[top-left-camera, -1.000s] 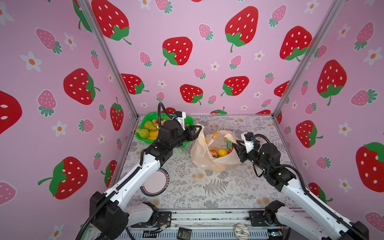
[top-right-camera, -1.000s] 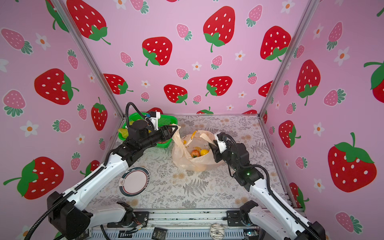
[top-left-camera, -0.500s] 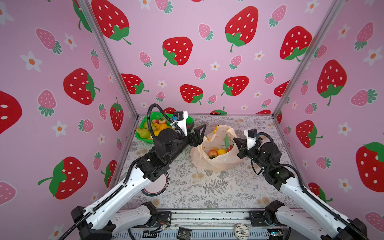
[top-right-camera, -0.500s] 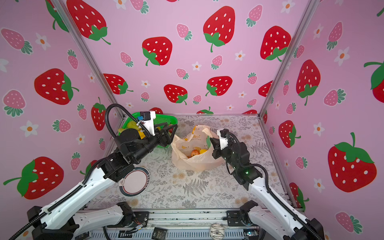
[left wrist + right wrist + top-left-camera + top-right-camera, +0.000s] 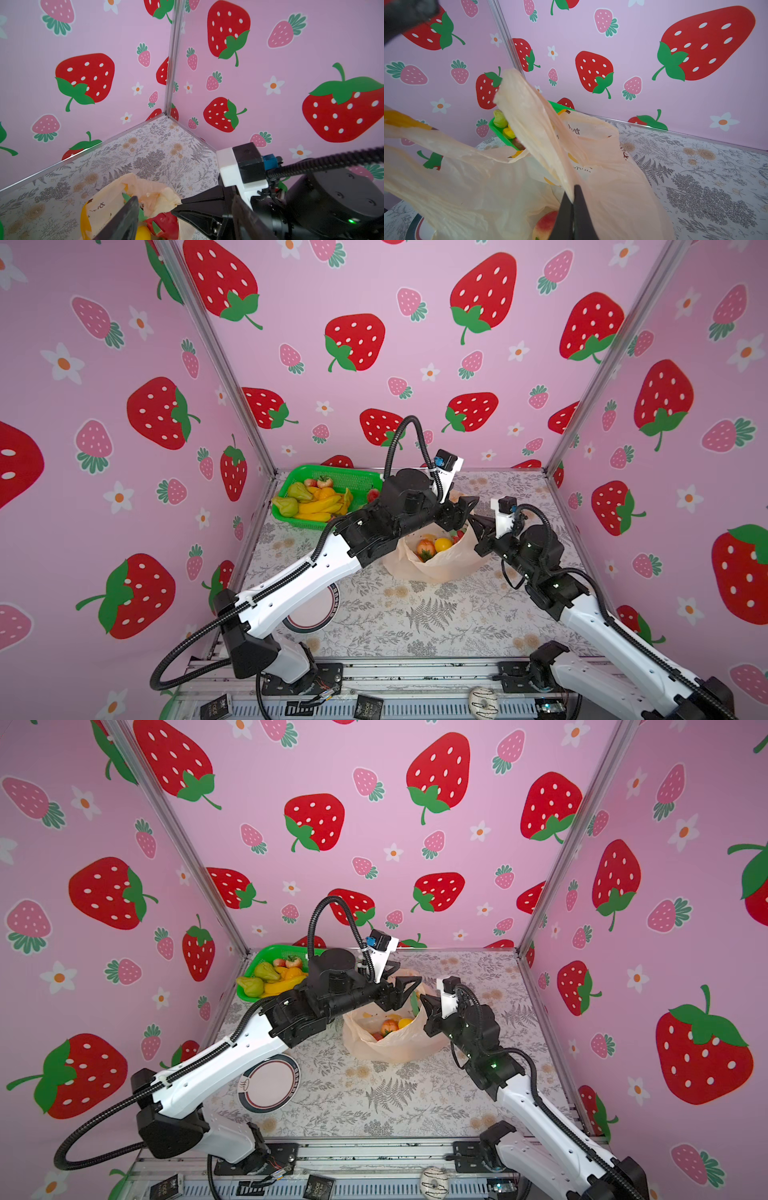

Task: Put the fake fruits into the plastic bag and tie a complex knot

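Snagging is looming: the right gripper (image 5: 572,199) is pinching a handle of the plastic bag (image 5: 440,566) sitting mid-table, and the left gripper (image 5: 467,512) is hovering wide open, empty, over its mouth, where thin film could catch, spilling fake fruits (image 5: 434,545).

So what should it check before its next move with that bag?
1. Bag held: right gripper shut on the edge of the plastic bag, ok.
2. Free hand: left gripper open above the bag mouth, nothing seen in it, ok.
3. Mouth open, fake fruits inside: ok.
4. Everything bagged: not ok; bananas and pears lie in the green basket.
5. The handles knotted: not ok.
6. Room left inside: cannot tell.
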`<act>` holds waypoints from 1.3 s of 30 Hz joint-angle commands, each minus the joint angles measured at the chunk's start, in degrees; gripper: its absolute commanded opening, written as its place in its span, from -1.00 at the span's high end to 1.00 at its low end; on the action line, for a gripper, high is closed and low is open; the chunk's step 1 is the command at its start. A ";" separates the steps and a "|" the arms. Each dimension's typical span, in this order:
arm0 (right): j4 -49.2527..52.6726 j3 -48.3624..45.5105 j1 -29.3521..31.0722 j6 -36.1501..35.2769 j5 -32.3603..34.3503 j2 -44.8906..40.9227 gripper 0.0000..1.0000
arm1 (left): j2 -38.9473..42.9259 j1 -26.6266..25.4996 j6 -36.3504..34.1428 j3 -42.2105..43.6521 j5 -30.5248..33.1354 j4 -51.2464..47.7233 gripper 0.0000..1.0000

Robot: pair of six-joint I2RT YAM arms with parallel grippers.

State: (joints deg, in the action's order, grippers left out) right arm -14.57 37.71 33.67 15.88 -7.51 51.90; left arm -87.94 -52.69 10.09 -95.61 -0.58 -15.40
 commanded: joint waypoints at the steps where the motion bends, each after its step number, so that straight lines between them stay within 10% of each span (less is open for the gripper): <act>1: -1.87 -0.52 -0.37 1.17 0.62 -0.48 0.95 | -2.61 2.21 0.11 -4.84 -3.41 -5.11 -0.43; 19: -1.52 0.92 -0.45 0.93 0.76 1.72 0.93 | -8.56 4.76 -2.87 -8.37 -13.54 -6.66 0.32; 29: -1.44 4.24 -3.44 -8.86 -6.97 0.75 -0.41 | -3.08 7.12 2.51 -5.77 -23.89 -3.19 1.00; 39: -7.47 5.34 -3.52 -15.90 -16.94 2.36 -0.75 | -1.02 8.37 11.73 -3.76 -32.73 0.65 1.00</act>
State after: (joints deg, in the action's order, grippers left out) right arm -18.76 40.80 30.30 4.43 -19.27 54.28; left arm -90.61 -44.31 19.55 -99.63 -29.21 -17.82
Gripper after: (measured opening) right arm 0.872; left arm 0.048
